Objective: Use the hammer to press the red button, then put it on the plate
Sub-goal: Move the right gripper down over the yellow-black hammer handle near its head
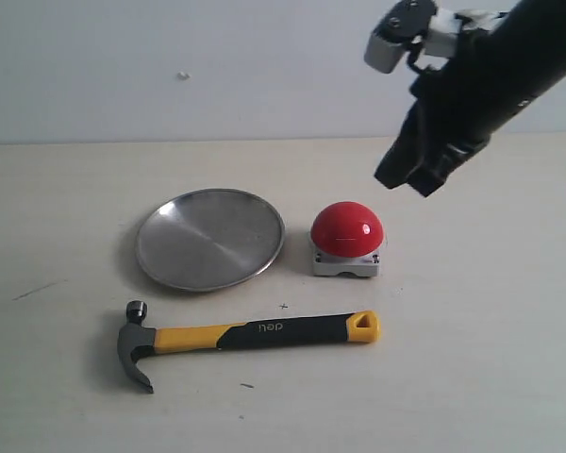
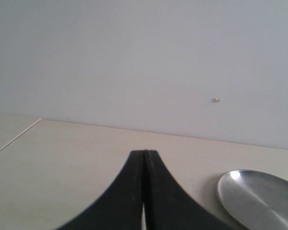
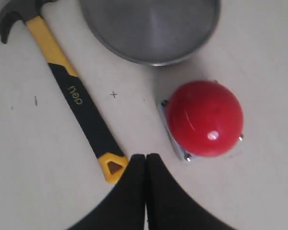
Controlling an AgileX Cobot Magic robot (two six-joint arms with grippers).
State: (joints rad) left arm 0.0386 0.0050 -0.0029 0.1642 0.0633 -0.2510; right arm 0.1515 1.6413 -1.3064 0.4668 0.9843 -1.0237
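The hammer (image 1: pixel 250 335) (image 3: pixel 72 93) lies flat on the table near the front, dark head to the left, yellow looped end to the right. Behind it stands the red button (image 1: pixel 347 229) (image 3: pixel 204 118) on its grey base. Left of the button lies the steel plate (image 1: pixel 209 239) (image 3: pixel 149 28) (image 2: pixel 259 199), with nothing on it. My right gripper (image 1: pixel 407 179) (image 3: pixel 145 155) hangs in the air above and to the right of the button, shut and holding nothing. My left gripper (image 2: pixel 145 152) is shut with nothing in it, high over the table to the left of the plate; it does not show in the exterior view.
The pale table (image 1: pixel 491 359) runs back to a plain white wall (image 1: pixel 170 66). A table edge (image 2: pixel 17 138) shows in the left wrist view. The right arm (image 1: pixel 509 66) slants in from the upper right.
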